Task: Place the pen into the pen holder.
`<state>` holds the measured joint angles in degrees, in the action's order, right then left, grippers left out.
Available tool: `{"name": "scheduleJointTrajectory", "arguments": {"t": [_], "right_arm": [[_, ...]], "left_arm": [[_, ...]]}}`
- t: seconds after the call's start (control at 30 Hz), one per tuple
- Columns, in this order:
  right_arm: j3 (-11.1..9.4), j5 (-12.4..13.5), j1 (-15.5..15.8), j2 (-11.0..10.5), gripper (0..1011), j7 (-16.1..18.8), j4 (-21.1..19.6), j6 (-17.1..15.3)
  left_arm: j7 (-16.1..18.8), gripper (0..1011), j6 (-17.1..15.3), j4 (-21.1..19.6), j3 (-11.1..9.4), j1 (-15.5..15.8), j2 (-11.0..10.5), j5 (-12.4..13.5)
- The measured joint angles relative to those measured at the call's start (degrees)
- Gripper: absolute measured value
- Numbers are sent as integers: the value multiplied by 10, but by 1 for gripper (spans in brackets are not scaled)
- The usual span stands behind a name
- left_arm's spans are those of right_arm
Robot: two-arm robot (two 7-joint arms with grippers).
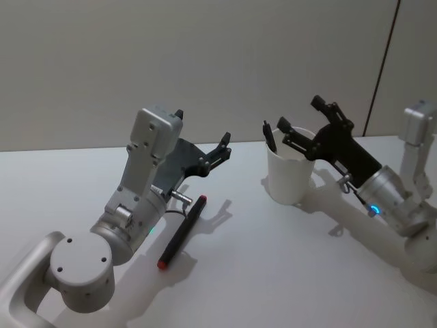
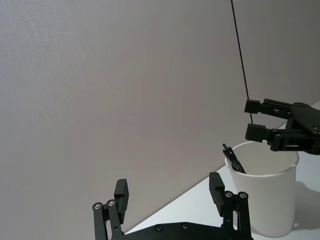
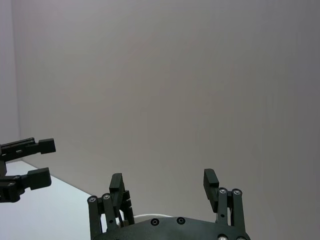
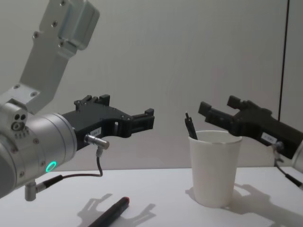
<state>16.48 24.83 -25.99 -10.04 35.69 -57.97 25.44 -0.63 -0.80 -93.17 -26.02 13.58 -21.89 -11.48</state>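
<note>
The right gripper (image 1: 300, 114) hovers just above the pen holder (image 1: 290, 179), fingers (image 1: 319, 104) spread wide, holding nothing. One pen (image 1: 270, 137) leans inside, only its top clearing the rim. The left gripper (image 1: 203, 130), also wide open and empty, hangs near a second pen (image 1: 182, 231) lying on the desk (image 1: 273, 273).

The left arm bends up from its elbow, and the left pincer (image 1: 202, 130) hangs in the air, fingers spread wide with nothing between them. The right arm reaches in from the right side; the right pincer (image 1: 300, 114) is raised too, fingers apart and empty.
</note>
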Motion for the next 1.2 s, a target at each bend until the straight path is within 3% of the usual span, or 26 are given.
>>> {"name": "scheduleJointTrajectory", "arguments": {"t": [0.23,0.57,1.2], "right_arm": [[-10,12,35,-20,1001,-21,-61,-28],[-11,9,44,-23,1001,-32,-74,-36],[-20,-26,128,-49,1001,-139,-209,-125]], "left_arm": [[0,1001,0,0,0,0,0,0],[0,1001,0,0,0,0,0,0],[0,1001,0,0,0,0,0,0]]}}
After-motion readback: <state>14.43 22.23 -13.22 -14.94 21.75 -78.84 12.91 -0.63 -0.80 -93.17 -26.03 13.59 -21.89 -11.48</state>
